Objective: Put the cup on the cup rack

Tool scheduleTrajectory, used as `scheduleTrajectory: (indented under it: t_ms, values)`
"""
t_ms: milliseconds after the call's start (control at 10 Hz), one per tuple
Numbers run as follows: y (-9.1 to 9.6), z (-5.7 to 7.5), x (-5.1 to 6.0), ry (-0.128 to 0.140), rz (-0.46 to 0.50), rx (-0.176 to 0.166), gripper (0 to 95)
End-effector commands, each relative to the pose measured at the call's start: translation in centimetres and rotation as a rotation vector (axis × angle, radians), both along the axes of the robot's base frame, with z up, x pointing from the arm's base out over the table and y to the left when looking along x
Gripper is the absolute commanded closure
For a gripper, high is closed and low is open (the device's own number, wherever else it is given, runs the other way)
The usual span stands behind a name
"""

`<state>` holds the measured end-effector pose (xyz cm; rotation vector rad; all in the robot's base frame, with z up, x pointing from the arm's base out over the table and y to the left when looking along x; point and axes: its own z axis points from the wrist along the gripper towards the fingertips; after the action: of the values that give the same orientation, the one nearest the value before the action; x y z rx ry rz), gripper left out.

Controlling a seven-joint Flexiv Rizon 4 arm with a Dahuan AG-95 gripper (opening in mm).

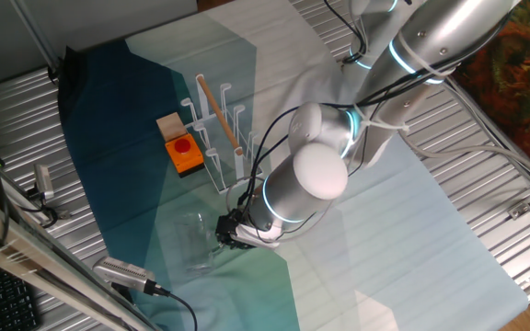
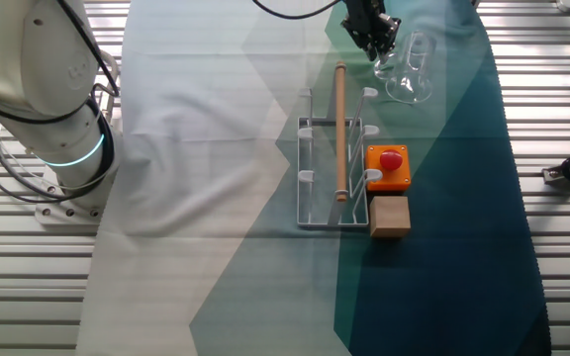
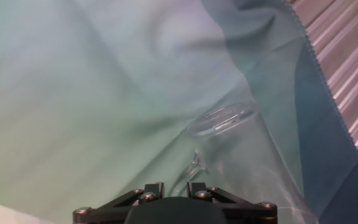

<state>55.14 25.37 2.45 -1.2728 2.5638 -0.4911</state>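
The cup (image 2: 411, 74) is a clear glass mug at the far end of the cloth, faint in one fixed view (image 1: 191, 241). In the hand view its rim (image 3: 225, 119) lies ahead to the right. Its handle (image 3: 193, 167) runs down into the narrow gap between my fingers. My gripper (image 3: 174, 185) stands nearly closed around that handle, so it looks shut on the cup. In the fixed views the gripper (image 1: 231, 233) (image 2: 375, 49) sits right beside the cup. The white cup rack (image 2: 330, 163) (image 1: 215, 129) stands apart from it, with a wooden rod (image 2: 340, 129) running lengthwise between its rows of pegs.
An orange box with a red button (image 2: 388, 165) (image 1: 184, 154) and a brown wooden block (image 2: 389, 216) (image 1: 168, 123) sit against the rack's side. The blue-green cloth (image 2: 216, 148) covers the table. Ridged metal (image 2: 562, 247) and cables border it.
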Motion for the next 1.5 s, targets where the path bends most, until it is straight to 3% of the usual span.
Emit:
scheduleTrajectory:
  t_ms: [100, 1500]
  values:
    - [0.02, -0.3, 0.27, -0.005, 0.01, 0.011, 76.0]
    - [0.13, -1.06, 1.23, -0.041, 0.024, 0.021, 76.0]
